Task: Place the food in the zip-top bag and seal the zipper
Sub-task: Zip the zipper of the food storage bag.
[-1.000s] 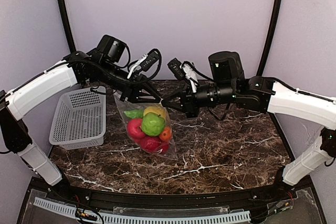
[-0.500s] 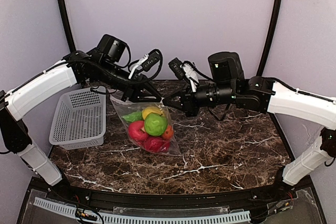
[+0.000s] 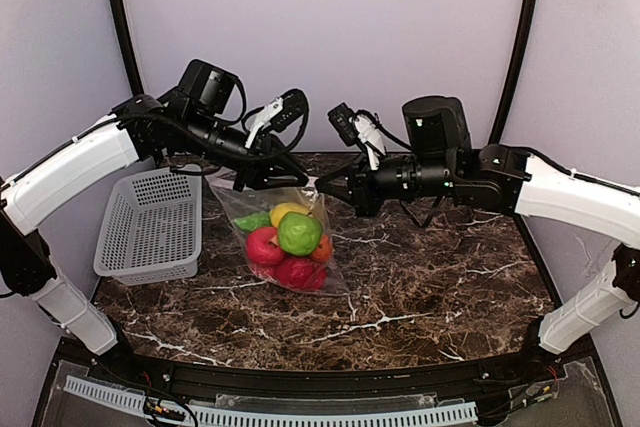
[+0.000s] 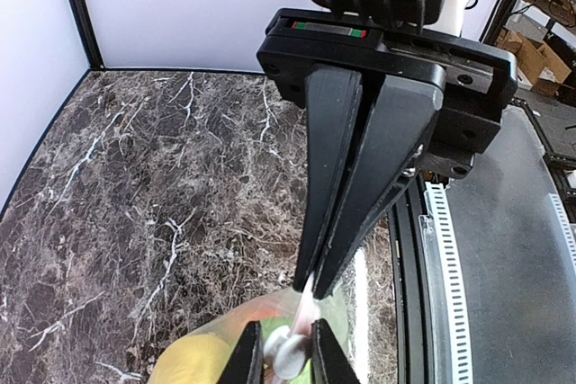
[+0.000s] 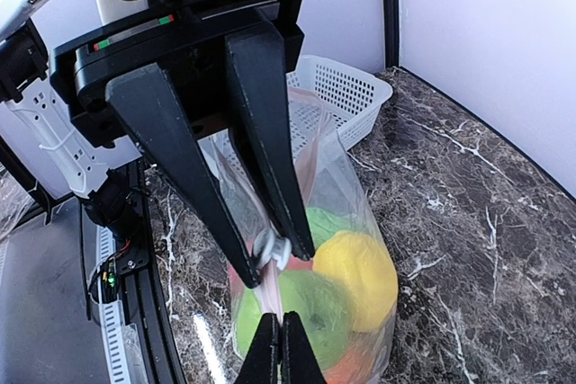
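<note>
A white mesh basket [image 3: 150, 222] sat at the left of the overhead frame on the dark marble table [image 3: 430, 267]. Just right of it, the left gripper [image 4: 284, 339] reached in from the upper left. Its fingers were pinched on the small white slider tab [image 4: 288, 354] of the zipper [image 5: 263, 292] at the bag's top edge. The zip-top bag [image 3: 232, 205] hung from that edge in the centre of the frame, with its lower end resting on the marble. The food [image 3: 290, 242] was all inside it: red, green, yellow and orange pieces bunched together. From the right, the right gripper [image 5: 277, 325] met the same edge. Its fingers were pressed fully together on the pink strip, right beside the slider tab.
</note>
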`<state>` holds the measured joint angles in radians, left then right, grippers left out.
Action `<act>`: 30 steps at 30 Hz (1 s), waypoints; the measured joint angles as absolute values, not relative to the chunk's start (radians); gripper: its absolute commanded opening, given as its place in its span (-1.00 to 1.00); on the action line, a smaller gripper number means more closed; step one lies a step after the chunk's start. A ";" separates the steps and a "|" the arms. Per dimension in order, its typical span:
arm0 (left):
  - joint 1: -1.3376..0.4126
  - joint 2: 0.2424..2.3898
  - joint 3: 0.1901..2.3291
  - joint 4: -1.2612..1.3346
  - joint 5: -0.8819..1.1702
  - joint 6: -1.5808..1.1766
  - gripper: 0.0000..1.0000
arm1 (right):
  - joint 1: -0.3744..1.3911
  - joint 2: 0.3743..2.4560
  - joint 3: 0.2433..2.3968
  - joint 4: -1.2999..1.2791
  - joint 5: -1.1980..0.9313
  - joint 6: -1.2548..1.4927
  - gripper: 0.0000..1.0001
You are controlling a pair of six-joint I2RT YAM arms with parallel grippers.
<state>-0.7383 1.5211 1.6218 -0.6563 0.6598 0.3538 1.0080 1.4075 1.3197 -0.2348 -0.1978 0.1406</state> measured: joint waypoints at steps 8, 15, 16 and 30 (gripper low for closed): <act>-0.739 1.521 1.649 -0.683 0.618 0.382 -0.98 | 1.008 1.383 1.318 -0.255 -0.163 0.141 -1.00; -0.740 1.522 1.681 -0.717 0.582 0.407 -0.98 | 1.005 1.351 1.316 -0.281 -0.145 0.141 -1.00; -0.740 1.523 1.684 -0.721 0.578 0.410 -0.98 | 1.005 1.346 1.315 -0.286 -0.140 0.141 -1.00; -0.739 1.523 1.688 -0.776 0.505 0.438 -0.98 | 1.000 1.313 1.301 -0.350 -0.062 0.144 -1.00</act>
<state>-0.7395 1.5230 1.6882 -0.7765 0.5053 0.4381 1.0004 1.3128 1.3010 -0.3496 -0.0616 0.1444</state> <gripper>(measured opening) 0.147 0.006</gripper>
